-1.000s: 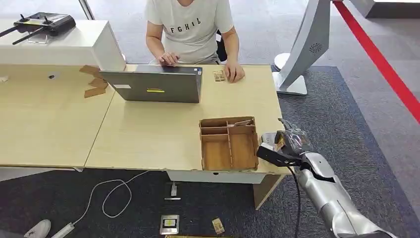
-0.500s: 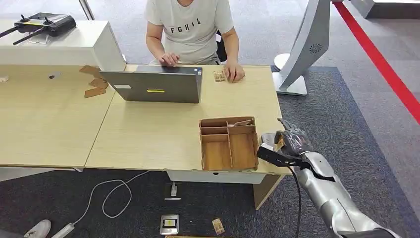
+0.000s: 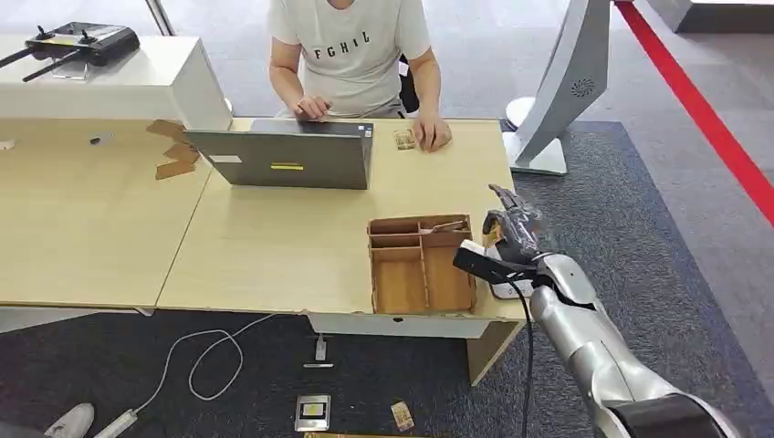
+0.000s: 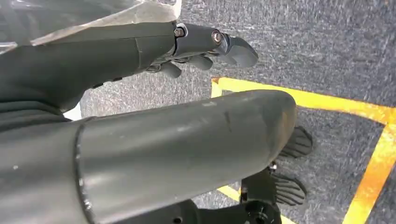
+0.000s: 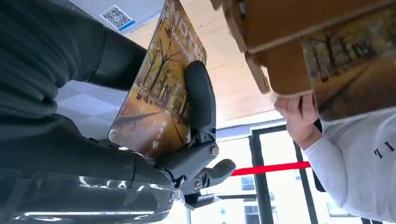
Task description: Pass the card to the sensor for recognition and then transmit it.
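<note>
My right hand [image 3: 513, 233] hovers over the table's right edge, beside the back right corner of the wooden compartment box [image 3: 421, 265]. It pinches a card with an autumn tree picture [image 5: 156, 93] between thumb and fingers. A flat white device with a QR label [image 5: 116, 16] lies just below and behind the hand, at the table's edge [image 3: 505, 290]. Another picture card [image 5: 355, 65] leans in the box's back compartment [image 3: 445, 225]. My left hand [image 4: 205, 46] hangs over dark carpet and holds nothing, its fingers loosely apart.
A person in a white shirt [image 3: 351, 46] sits at the far side behind a grey laptop [image 3: 287, 155], one hand by a small card [image 3: 402, 140]. A grey stand [image 3: 561, 87] rises to the right. Cable and small items [image 3: 312, 411] lie on the floor.
My right hand with the card has risen and moved away from me and slightly left, from the box's front right corner towards its back right corner. The white device now shows beneath it.
</note>
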